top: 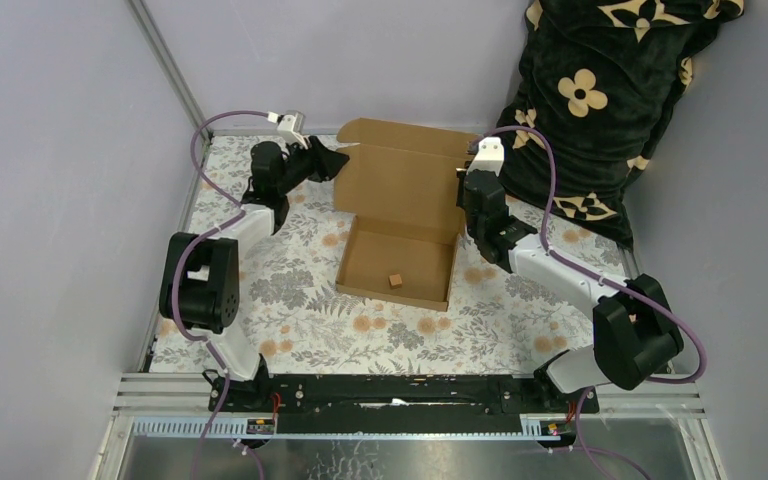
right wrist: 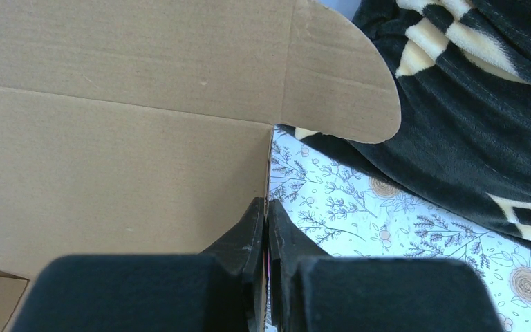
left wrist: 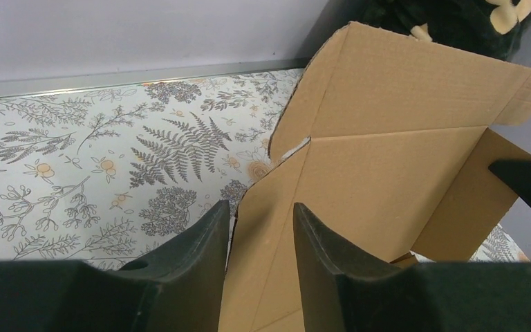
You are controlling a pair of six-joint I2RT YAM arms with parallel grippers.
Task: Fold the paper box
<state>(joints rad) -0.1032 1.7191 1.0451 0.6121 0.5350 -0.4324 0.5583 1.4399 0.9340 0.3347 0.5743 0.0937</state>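
At mid-tabletop (top: 290, 300), paper box (top: 400, 190) tray formed, lid upright at far side, long axis left-right. Left gripper (left wrist: 261, 211) part-open astride lid's left edge; right gripper (right wrist: 268, 207) pinched closed on lid's right edge. Both equally near.

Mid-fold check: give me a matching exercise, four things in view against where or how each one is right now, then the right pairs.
Things:
1. left gripper
2. right gripper
3. small brown cube
4. black flowered blanket

Places or states:
A. lying in the tray of the paper box
B. fingers closed on the right edge of the box's lid
C. heaped at the far right, beyond the box
D. fingers apart at the left edge of the box's lid

Pairs: 1-D, 2-B, 3-A, 4-C.
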